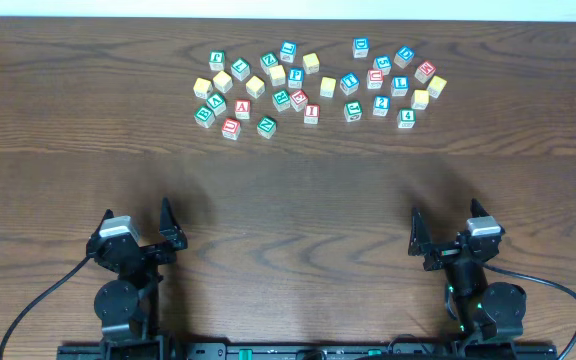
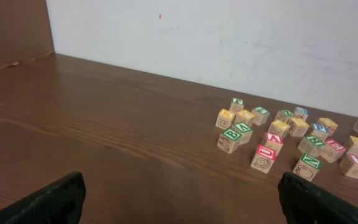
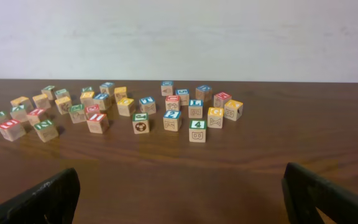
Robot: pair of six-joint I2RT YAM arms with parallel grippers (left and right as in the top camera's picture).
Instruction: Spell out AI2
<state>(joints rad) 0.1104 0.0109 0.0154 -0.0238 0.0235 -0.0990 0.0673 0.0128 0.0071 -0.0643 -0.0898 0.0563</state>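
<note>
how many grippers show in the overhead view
2. The left gripper sits at the near edge of the table on the left, the right gripper at the near edge on the right. Both are open, well short of the blocks. None seems hidden.

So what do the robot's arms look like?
The left arm and right arm are black with round joints. The left gripper and right gripper have pointed black fingers and a grey block. Black cables curl away; a green light glows on the right arm.

Scattered letter blocks on the brown table — white wall behind
</note>
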